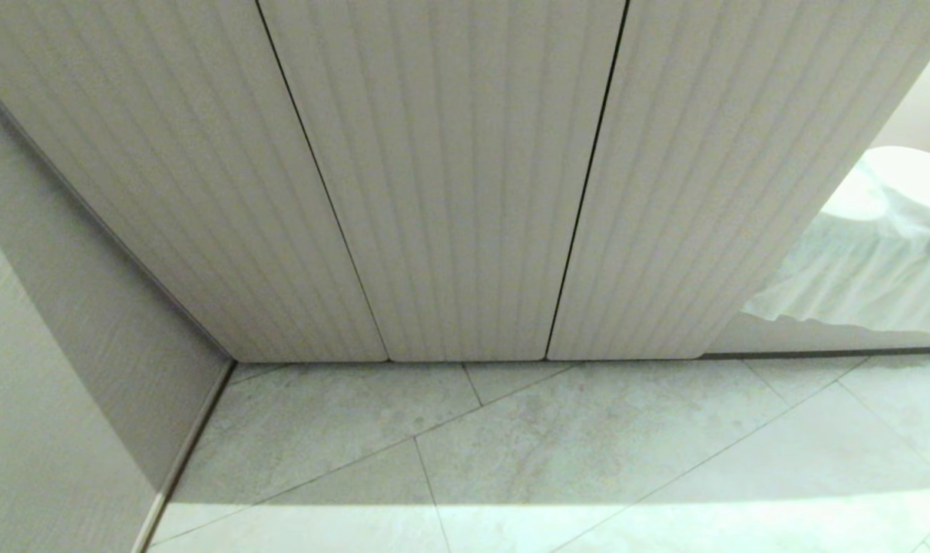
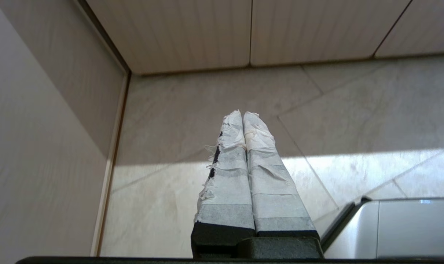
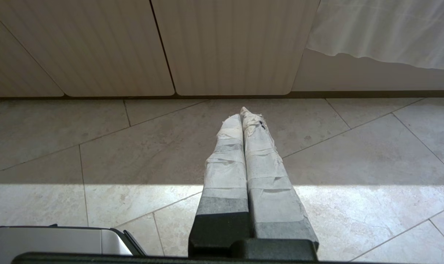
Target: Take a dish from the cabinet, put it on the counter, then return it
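Note:
The cabinet (image 1: 449, 192) fills the head view: pale fluted doors, all shut, reaching down to the tiled floor. Its doors also show in the left wrist view (image 2: 192, 33) and the right wrist view (image 3: 229, 44). My left gripper (image 2: 242, 114) hangs low over the floor, shut, its tape-wrapped fingers pressed together with nothing between them. My right gripper (image 3: 241, 113) is likewise shut and empty above the tiles, short of the cabinet doors. Neither arm shows in the head view. The dish and the counter are out of view.
A grey wall panel (image 1: 57, 346) meets the cabinet at the left corner. White draped cloth (image 1: 872, 261) hangs to the right of the cabinet. Pale floor tiles (image 1: 587, 461) lie in front. A silver part of my base (image 2: 401, 227) shows in both wrist views.

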Available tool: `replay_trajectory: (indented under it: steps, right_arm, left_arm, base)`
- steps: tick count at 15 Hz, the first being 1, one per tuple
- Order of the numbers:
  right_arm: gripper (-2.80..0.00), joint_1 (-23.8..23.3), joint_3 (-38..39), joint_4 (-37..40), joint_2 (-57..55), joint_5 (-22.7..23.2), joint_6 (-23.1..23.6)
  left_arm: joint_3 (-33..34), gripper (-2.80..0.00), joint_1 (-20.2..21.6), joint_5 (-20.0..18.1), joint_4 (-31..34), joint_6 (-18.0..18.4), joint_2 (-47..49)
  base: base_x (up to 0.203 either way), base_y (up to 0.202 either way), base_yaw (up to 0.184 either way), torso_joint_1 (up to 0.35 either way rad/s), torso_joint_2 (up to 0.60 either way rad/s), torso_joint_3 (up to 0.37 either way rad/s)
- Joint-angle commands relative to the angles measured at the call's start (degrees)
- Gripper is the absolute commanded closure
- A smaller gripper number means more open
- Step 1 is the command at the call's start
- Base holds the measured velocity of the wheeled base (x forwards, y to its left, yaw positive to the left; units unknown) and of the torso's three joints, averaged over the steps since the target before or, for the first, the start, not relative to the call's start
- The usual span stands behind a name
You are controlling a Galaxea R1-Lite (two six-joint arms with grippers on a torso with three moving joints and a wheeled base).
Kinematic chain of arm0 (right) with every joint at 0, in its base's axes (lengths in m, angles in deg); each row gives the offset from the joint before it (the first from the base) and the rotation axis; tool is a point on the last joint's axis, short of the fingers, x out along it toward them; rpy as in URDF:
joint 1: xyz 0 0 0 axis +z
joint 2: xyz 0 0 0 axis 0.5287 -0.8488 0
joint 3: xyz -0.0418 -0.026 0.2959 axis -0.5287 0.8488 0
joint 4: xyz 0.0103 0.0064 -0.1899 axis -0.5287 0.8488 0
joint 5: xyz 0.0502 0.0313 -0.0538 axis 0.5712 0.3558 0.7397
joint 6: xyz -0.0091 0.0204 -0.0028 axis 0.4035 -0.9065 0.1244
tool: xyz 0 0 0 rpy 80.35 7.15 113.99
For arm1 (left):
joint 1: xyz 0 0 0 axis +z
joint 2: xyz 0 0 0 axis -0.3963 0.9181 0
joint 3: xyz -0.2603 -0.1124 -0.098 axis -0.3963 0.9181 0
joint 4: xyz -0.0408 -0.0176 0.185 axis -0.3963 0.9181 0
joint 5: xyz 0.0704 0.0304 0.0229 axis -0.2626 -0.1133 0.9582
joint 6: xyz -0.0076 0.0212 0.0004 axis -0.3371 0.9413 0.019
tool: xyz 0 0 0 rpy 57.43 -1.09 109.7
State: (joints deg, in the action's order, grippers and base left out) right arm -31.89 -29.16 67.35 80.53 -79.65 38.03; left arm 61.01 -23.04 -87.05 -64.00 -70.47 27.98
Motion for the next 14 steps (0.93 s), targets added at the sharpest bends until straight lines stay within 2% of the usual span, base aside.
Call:
replay_trajectory:
  steps: [1, 4, 14]
  right_arm:
    - [0.0, 0.01, 0.0, -0.01, 0.02, -0.02, -0.04]
    - [0.0, 0.06, 0.0, -0.01, 0.02, 0.04, -0.01]
    - [0.0, 0.04, 0.0, -0.01, 0.02, -0.02, -0.05]
  left_arm:
    - [-0.01, 0.0, 0.05, 0.09, 0.2, -0.1, -4.93]
    - [-0.01, 0.0, -0.12, 0.33, 0.31, -0.19, -8.92]
    - [-0.01, 0.0, -0.12, 0.41, 0.3, -0.56, -8.92]
  base:
    - [0.0, 0.0, 0.0, 0.0, 0.0, 0.0]
    - [0.0, 0.0, 0.0, 0.0, 0.0, 0.0]
    - [0.0, 0.0, 0.0, 0.0, 0.0, 0.0]
